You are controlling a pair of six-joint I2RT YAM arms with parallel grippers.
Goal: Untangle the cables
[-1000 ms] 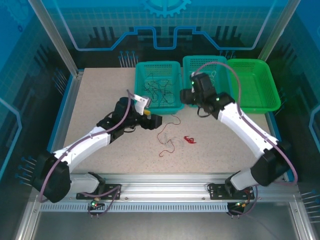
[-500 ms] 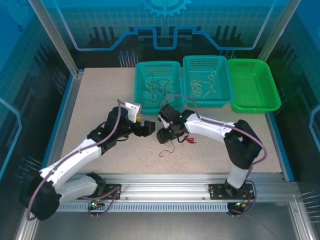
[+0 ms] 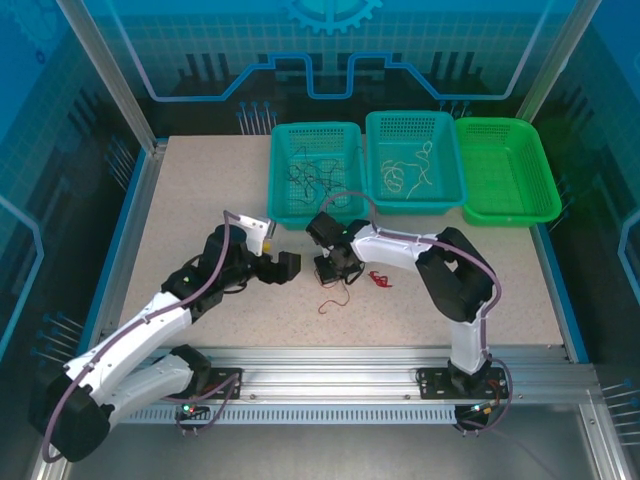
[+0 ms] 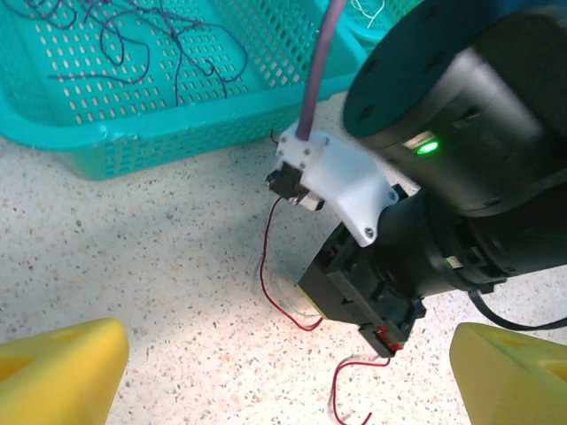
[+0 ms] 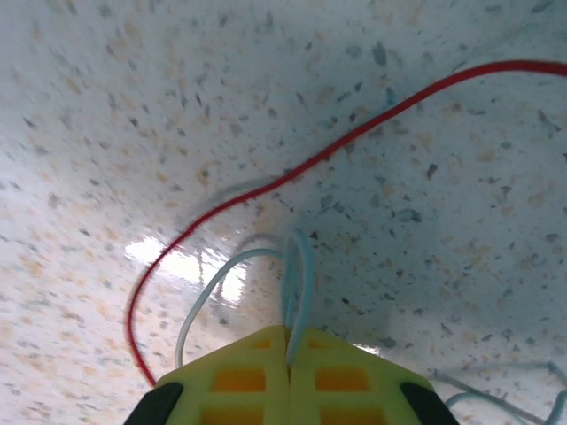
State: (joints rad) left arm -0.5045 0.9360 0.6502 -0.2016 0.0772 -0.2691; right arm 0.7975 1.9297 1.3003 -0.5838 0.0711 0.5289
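Since half a second ago the left arm has drawn back a touch toward its own side. Its left gripper (image 3: 287, 266) now hangs well above the table (image 3: 190, 200), a little clear of the tangle. The yellow fingers (image 4: 53, 372) are spread wide with nothing between them, facing rightward at the wires. Just to its right lie the cables (image 3: 338, 290). A red cable (image 4: 262, 270) runs loosely from the far side toward the near edge, and a whitish cable (image 5: 297, 266) loops beside it. The right gripper (image 5: 288, 341) was up by the baskets (image 3: 316, 216) a second ago and has come down, its arm folded in tight. It presses at the table with its fingers closed on that whitish loop, while the red strand crosses just ahead of its tips, uncaught. So the right arm is the one on the wire, and I'd guess any pull has to lead away from the red strand. A small bundle of red cable (image 3: 378, 279) sits on the table just right of it.
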